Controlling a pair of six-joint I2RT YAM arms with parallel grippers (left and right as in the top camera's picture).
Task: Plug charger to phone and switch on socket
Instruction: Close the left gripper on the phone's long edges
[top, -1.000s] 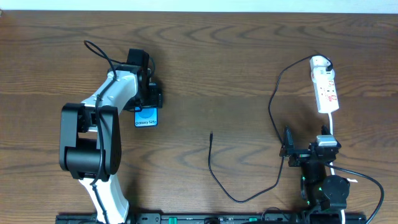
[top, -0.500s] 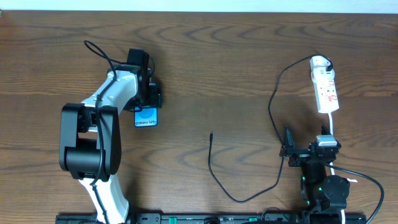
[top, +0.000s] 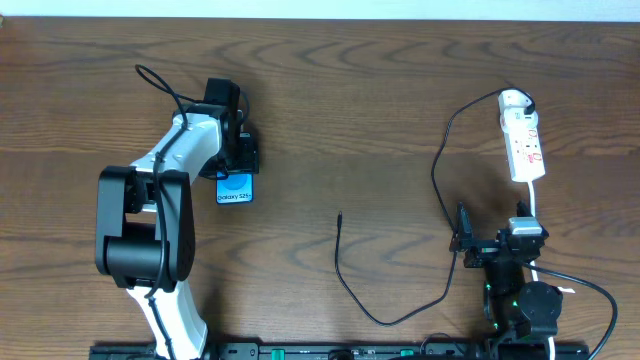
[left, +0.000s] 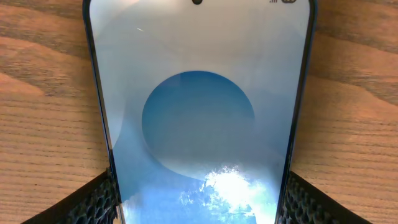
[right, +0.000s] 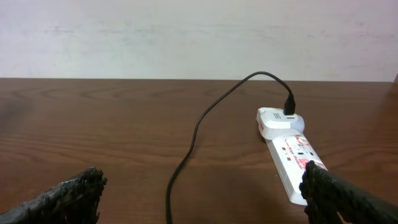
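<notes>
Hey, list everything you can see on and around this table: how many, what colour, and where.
slim rectangular smartphone with a light blue screen: one, black frame, left part of the table, between the left hand's fingers
long thin black charger cable: one, black, runs from the adapter, loops towards the front edge, free tip lies mid-table
narrow white power strip with red markings: one, white, far right
white adapter block: one, white, at the strip's far end, cable plugged into it
brown wooden table: one, brown, under everything
left hand: one, black, fingers either side of the phone; contact unclear
right hand: one, black, open and empty, just short of the strip's near end
</notes>
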